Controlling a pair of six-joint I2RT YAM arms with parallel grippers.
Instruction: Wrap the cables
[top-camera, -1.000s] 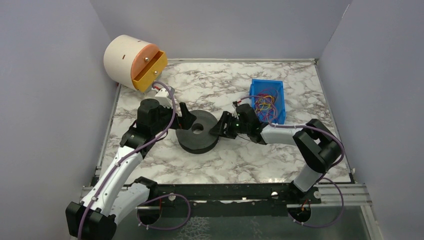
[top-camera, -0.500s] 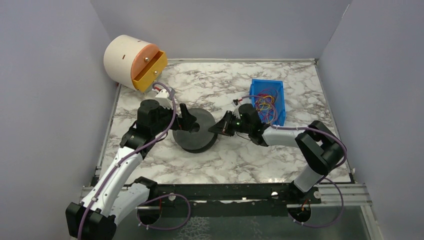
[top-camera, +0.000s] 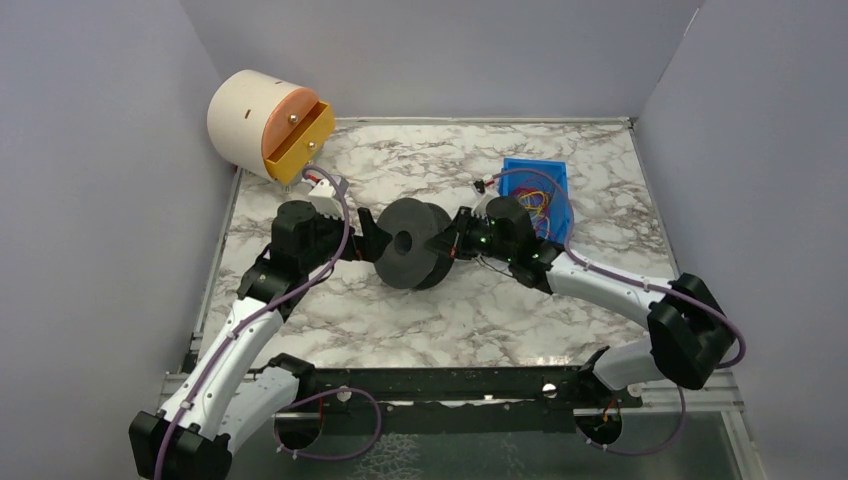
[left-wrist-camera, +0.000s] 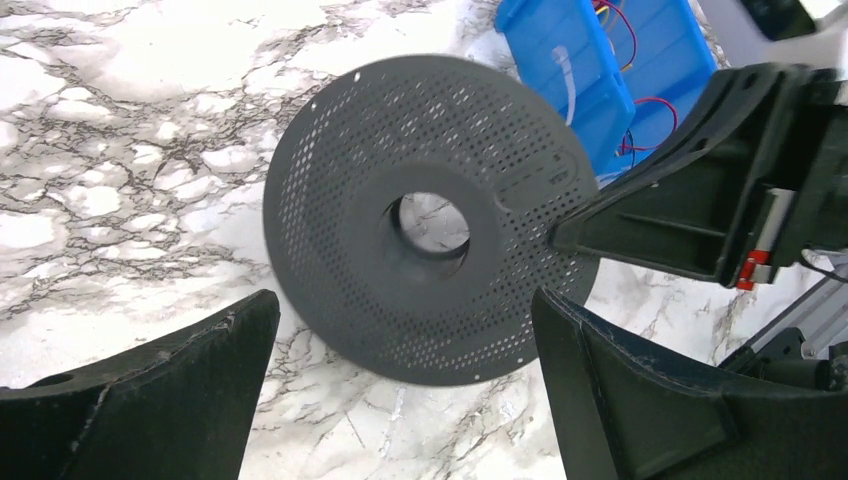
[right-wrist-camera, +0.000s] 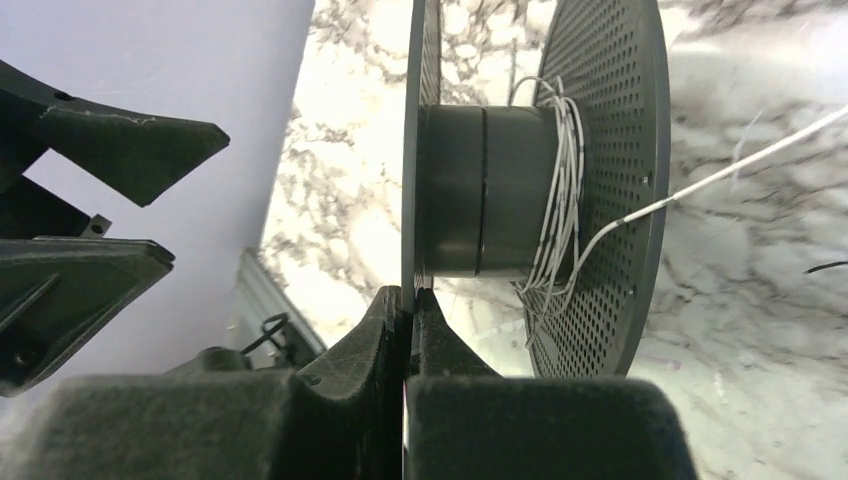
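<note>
The black double-disc spool stands on edge in mid-table. My right gripper is shut on the rim of one perforated disc, seen from above at the spool's right side. A thin pale cable is looped a few turns round the hub and trails off to the right. Coloured cables lie tangled in the blue bin. My left gripper is open, its fingers wide apart facing the disc's flat face without touching it.
A cream drum with an orange drawer sits at the back left corner. Grey walls close in the marble table on three sides. A black rail runs along the near edge. The blue bin lies to the right of the spool, further back.
My right gripper has shut on the spool's rim and tipped the spool from flat to upright. The right arm rose. The left gripper stayed open beside it.
</note>
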